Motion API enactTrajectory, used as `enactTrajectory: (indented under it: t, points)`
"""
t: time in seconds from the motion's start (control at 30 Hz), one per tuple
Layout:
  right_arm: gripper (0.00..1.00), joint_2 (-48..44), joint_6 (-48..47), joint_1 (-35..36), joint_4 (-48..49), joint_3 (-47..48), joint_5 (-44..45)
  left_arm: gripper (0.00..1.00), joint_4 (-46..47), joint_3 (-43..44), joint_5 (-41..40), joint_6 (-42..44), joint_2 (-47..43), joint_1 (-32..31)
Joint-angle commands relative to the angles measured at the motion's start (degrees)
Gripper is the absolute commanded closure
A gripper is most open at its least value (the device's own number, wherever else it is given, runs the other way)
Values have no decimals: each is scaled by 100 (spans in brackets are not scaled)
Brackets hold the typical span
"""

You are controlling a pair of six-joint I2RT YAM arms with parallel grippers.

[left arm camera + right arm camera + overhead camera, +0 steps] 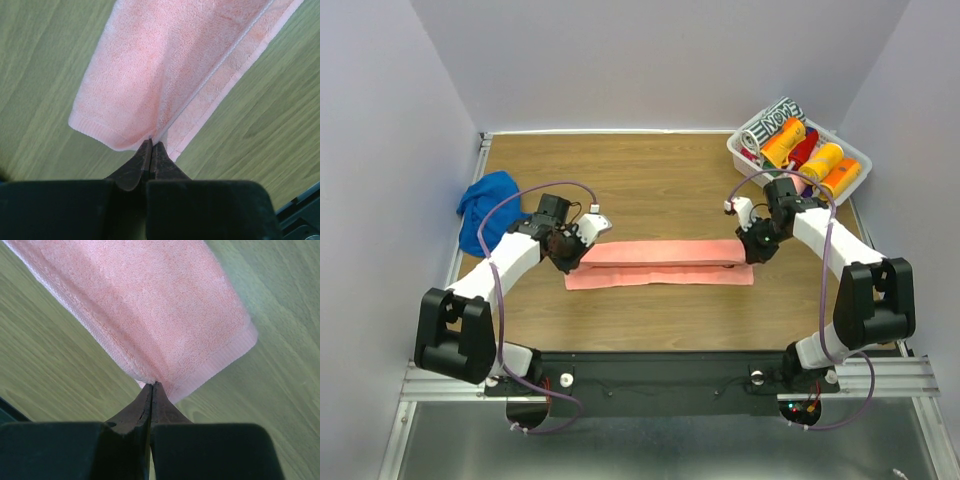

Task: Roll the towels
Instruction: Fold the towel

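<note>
From above, the left tool (pixel 567 250) is pinched shut on the left end of the pink towel (pixel 660 262), and the right tool (pixel 752 250) is pinched shut on its right end. The towel lies as a long narrow strip on the bench (pixel 650 180), its long axis running left to right, parallel to the near edge. It is doubled lengthwise, with the lower layer showing along the near side. The blue towel (pixel 485 210) sits crumpled at the bench's left edge, well apart. A white bin (pixel 852 160) in the far right corner holds towel rolls (pixel 820 162); the lettering on the black-and-white one is too small to read.

In the left wrist view, the left tool (pixel 151 145) has its tips closed together on the pink towel (pixel 165 65) at its end hem; the plain terry cloth stretches away, a stitched border along its right edge.

In the right wrist view, the right tool (pixel 152 385) grips the end corner of the pink towel (pixel 150 305), two layers showing at the hem.
</note>
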Motion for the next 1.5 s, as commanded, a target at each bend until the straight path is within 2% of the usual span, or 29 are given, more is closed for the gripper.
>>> enactTrajectory:
  t: [0.0, 0.2, 0.27, 0.3, 0.33, 0.37, 0.4, 0.47, 0.53, 0.67, 0.73, 0.9, 1.07, 1.23, 1.3, 1.47]
  points:
    - [99, 14, -168, -37, -193, -116, -71, 100, 33, -185, -262, 36, -79, -25]
    - [99, 198, -151, -28, -184, -169, -203, 99, 121, -299, -350, 45, 62, -42]
    - [88, 242, -125, -37, -184, -169, -160, 87, 113, -291, -350, 54, 140, -51]
    - [84, 312, -125, -28, -193, -169, -125, 77, 25, -282, -307, 97, 141, -51]
    - [73, 330, -142, -28, -202, -178, -72, 72, -45, -238, -176, 132, 97, -51]
    - [63, 296, -160, -37, -245, -161, -54, 61, -176, -212, -105, 185, 45, -51]
    - [53, 243, -169, -28, -289, -134, -89, 54, -256, -142, -34, 229, -130, -51]
    - [38, 120, -169, -37, -473, -12, -185, 42, -440, -54, 228, 273, -349, -51]
    - [37, -56, -11, -28, -553, 269, -317, 33, -660, 157, 422, 195, -648, -51]
    - [39, -30, 174, -37, -632, 691, -440, 33, -767, 474, 468, -95, -817, -51]
    - [45, 258, 261, -28, -632, 867, -563, 34, -601, 466, 293, -348, -660, -51]
    - [53, 910, 525, -28, -439, 1123, -573, 57, 59, 421, -112, -798, 17, -43]
    - [56, 1279, 640, 86, -255, 956, -275, 63, 305, 421, -569, -983, 606, -34]
    - [58, 1551, 579, 174, -149, 535, 217, 64, 568, 429, -1395, -773, 1351, -8]
    - [58, 1543, 570, 218, -140, 394, 271, 64, 701, 570, -1492, -842, 1616, -7]
    - [58, 1394, 526, 613, -140, -159, 263, 66, 745, 1711, -1370, -1036, 2899, -7]
